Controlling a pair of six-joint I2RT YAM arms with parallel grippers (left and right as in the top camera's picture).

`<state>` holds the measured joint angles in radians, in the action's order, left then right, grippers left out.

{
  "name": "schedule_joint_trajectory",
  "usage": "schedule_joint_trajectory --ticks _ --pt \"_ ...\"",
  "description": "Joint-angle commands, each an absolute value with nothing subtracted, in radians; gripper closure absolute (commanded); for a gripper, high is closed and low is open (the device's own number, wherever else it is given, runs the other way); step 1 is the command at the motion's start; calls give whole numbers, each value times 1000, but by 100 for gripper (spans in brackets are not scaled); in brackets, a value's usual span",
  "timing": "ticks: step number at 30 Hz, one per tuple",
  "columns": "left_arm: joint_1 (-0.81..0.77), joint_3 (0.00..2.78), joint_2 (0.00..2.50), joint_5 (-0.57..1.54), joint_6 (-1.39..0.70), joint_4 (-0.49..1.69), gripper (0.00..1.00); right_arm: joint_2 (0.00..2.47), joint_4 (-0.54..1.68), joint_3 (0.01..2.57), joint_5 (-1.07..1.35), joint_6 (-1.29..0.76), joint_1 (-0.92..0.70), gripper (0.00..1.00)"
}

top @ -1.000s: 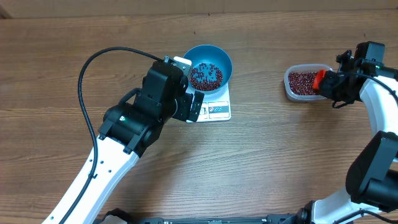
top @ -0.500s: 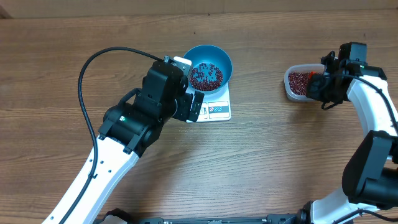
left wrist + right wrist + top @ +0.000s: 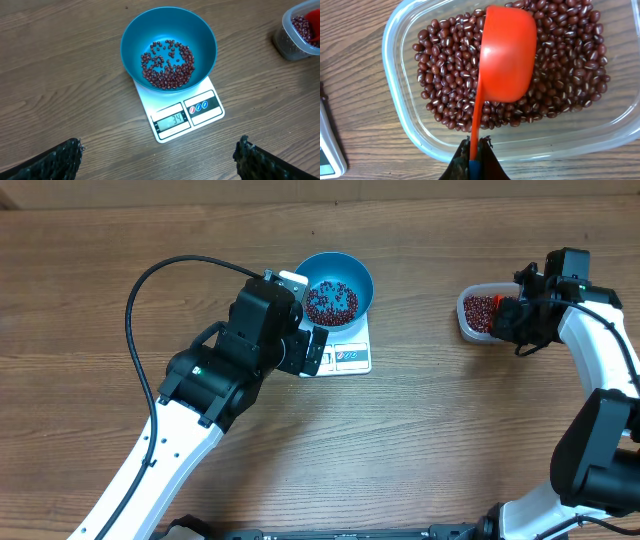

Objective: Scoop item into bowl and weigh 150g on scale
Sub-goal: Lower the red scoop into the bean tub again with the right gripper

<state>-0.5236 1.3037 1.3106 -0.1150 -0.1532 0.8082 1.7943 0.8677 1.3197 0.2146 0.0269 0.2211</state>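
Note:
The blue bowl (image 3: 135, 45) stands on the white scale (image 3: 200, 107), whose display reads 34. A thin layer of red-brown beans (image 3: 167, 64) covers the bowl's bottom. My left gripper (image 3: 159, 150) hovers open over the scale's left edge with nothing between its fingers. At the right, my right gripper (image 3: 475, 147) is shut on the handle of an orange scoop (image 3: 507, 55). The scoop's cup lies over the beans (image 3: 445, 75) in a clear tub (image 3: 400, 115). Its rounded back faces the wrist camera, so its inside is hidden. From overhead, bowl (image 3: 362, 275) and scale (image 3: 350, 358) sit at centre.
The clear tub (image 3: 466, 325) sits on the wooden table about a bowl's width right of the scale. My left arm (image 3: 230, 365) and its black cable (image 3: 140, 300) reach in from the lower left. A corner of the scale (image 3: 327, 150) shows in the right wrist view.
My right gripper has shifted left with the scoop, which now sits over the beans in the tub. The left arm, bowl and scale have not moved.

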Motion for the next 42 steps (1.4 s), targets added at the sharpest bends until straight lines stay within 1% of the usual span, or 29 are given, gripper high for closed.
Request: schedule_joint_trajectory --ticks 1,17,26,42 --pt "-522 1324 1296 -107 -134 808 0 1804 869 1308 302 63 217 96" --pt "-522 1324 1296 -107 -135 808 1 1842 869 1307 344 88 220 96" --pt "-522 1324 1296 -107 -135 808 1 1842 870 1307 424 110 221 96" --pt "-522 1324 1296 -107 -135 808 0 1842 869 1307 473 110 289 96"
